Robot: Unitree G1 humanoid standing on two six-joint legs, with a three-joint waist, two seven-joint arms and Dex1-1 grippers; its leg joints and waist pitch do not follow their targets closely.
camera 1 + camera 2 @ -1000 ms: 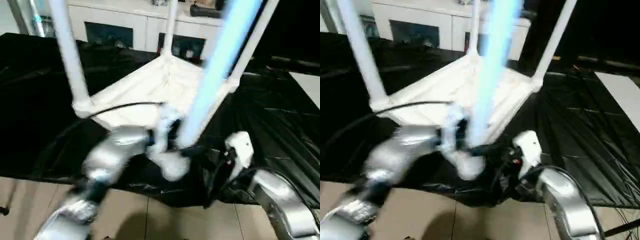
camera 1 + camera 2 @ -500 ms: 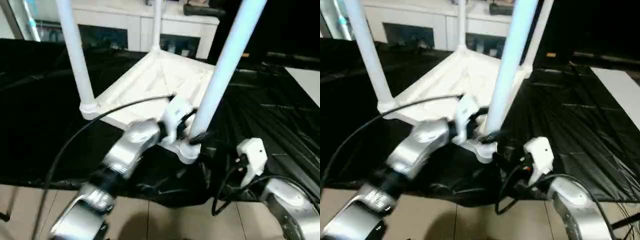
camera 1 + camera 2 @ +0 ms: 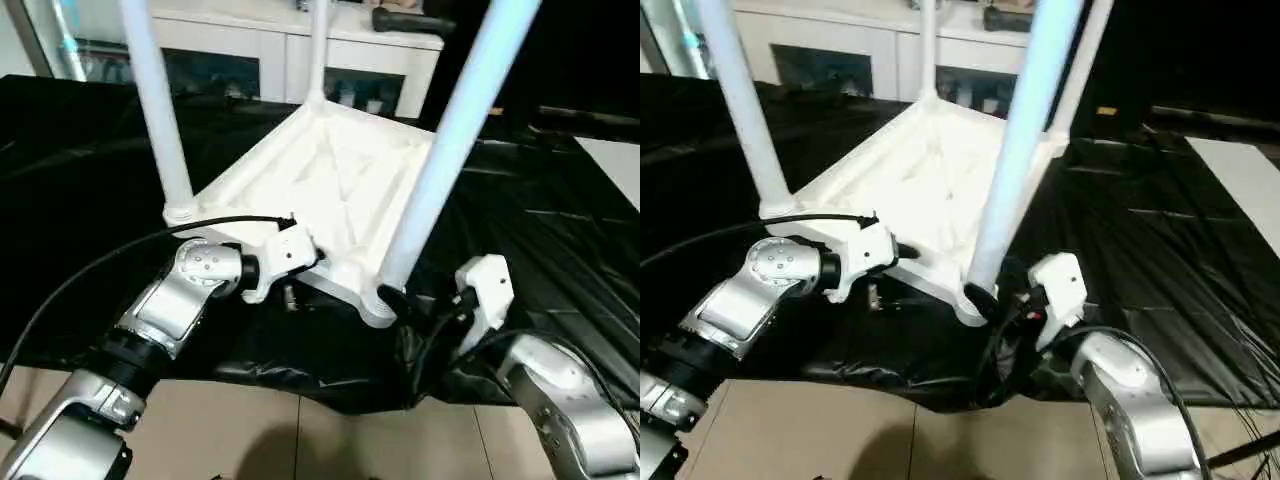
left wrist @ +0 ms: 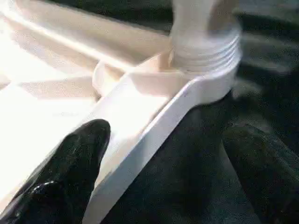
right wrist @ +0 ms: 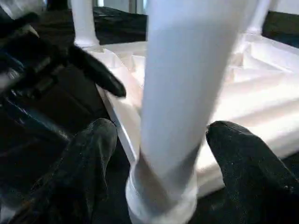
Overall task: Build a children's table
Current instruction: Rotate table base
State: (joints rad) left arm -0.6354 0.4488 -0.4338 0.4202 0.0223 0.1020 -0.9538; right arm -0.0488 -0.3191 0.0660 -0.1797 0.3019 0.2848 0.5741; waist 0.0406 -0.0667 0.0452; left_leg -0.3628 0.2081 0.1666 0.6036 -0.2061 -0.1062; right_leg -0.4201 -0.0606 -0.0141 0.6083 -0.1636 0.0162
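The children's table lies upside down on black cloth, its white ribbed tabletop (image 3: 330, 190) facing up. Legs stand in its corner sockets: the near leg (image 3: 440, 170), a left leg (image 3: 160, 110), a far leg (image 3: 318, 50) and a right far leg (image 3: 1080, 70). My left gripper (image 4: 173, 140) is open at the tabletop's near rim, one finger (image 4: 70, 172) over the ribbed side and the other outside the rim. My right gripper (image 5: 163, 140) is open around the near leg's base (image 5: 163, 200). Its fingers (image 5: 93, 154) stand on either side of the tube with small gaps.
A white cabinet with glass doors (image 3: 290, 50) stands behind the table. The black cloth (image 3: 80, 180) hangs over the near edge above a tiled floor (image 3: 300, 440). A black cable (image 3: 100, 260) loops from my left arm. A white surface (image 3: 615, 160) lies at the far right.
My left gripper has drawn back from the near leg's base and moved left along the near rim. My right gripper has stayed at that leg's base. The leg now stands steady.
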